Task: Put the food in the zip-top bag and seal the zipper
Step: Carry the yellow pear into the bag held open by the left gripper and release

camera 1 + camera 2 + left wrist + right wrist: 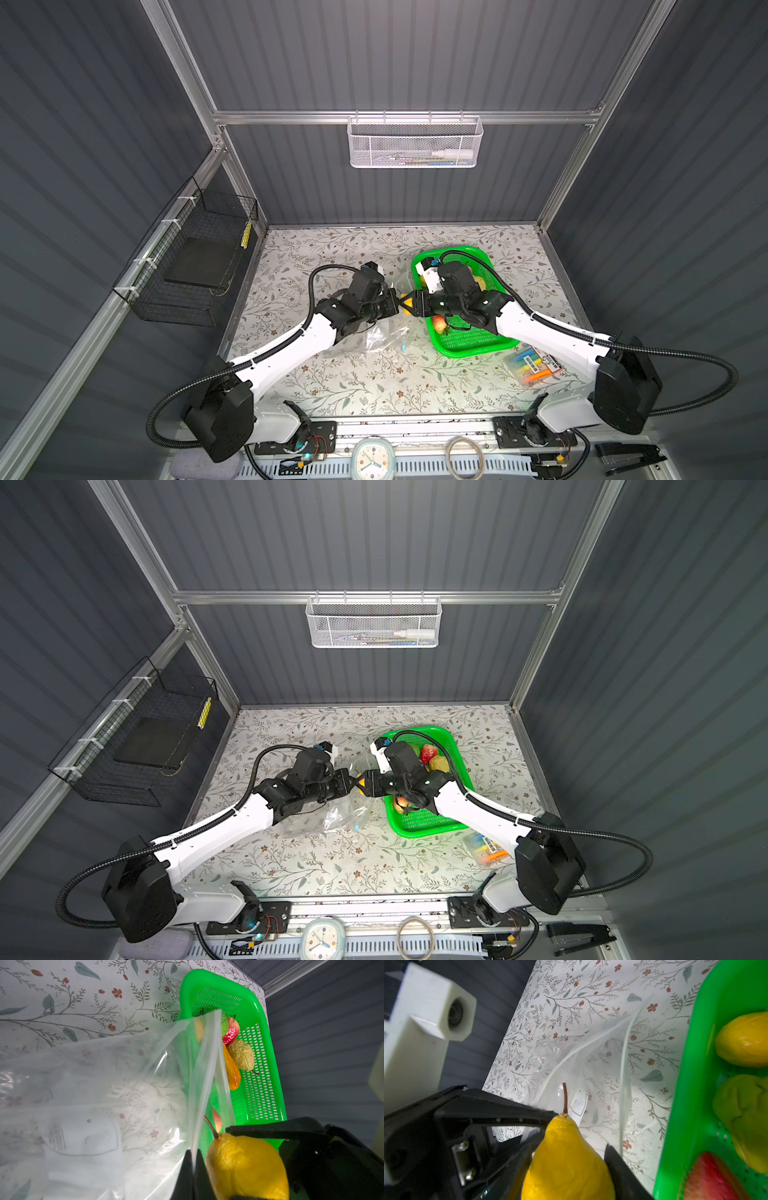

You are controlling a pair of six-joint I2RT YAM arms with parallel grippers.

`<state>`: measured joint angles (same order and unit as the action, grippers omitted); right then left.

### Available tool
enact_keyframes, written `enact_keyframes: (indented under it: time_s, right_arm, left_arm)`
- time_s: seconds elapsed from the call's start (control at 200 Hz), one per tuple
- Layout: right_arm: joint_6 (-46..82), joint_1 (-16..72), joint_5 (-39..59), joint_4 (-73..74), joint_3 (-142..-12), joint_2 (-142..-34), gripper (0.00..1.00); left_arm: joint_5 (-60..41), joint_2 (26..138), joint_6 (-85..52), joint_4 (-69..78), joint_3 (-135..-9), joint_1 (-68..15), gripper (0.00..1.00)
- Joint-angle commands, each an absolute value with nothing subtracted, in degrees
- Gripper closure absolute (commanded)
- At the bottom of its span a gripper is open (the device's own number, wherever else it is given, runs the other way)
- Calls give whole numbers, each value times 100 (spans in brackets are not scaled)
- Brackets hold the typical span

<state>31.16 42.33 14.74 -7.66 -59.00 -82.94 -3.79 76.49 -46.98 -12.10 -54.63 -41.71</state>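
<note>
Now the right hand (578, 1134) grips a yellow pear (566, 1165) — the left hand (193, 1160) pinches the zip-top bag (104, 1084).

Robot lab test cell, not a home. Why: booth built from an alu frame (407, 117) w/ grey ribbed wall panels (395, 54) on 3 sides. Two white-and-black robot arms, left arm (286, 353) & right arm (552, 336), are fixed at the front rail. Bare circuit boards (307, 451) w/ loose wires sit by their bases, and ribbed black cable hoses (311, 295) run along them. Tabletop (374, 382) has a floral cover, but the props look staged: toy fruit (429, 752) in a green basket (478, 352). Black wire basket (174, 309) & white mesh basket (374, 145) hang off the frame. Clock (371, 459) & stapler (629, 456) lie on the front ledge.
</note>
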Motion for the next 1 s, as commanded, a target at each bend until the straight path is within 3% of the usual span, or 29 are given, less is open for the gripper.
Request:
enact_keyframes:
  time_s: [0.0, 0.42, 0.54, 0.785, 0.99]
  right_arm:
    - [3151, 4295, 1328, -799, -6067, -8476, 52]
    - [3106, 4437, 563, -1570, -6452, -9147, 51]
    - [3067, 4500, 344, -1863, -6659, -9386, 45]
    - [3030, 4520, 488, -1815, -6759, -9410, 23]
    - [2998, 4518, 571, -1801, -6783, -9028, 20]
  left_arm:
    - [-482, 7467, -4685, -1125, -5426, -4208, 100]
    - [-363, 7249, -4688, -1262, -5508, -4208, 100]
    - [-360, 7260, -4682, -1281, -5529, -4203, 100]
    - [-265, 7338, -4660, -1406, -5555, -4209, 100]
    - [-152, 7341, -4643, -1446, -5558, -4210, 100]
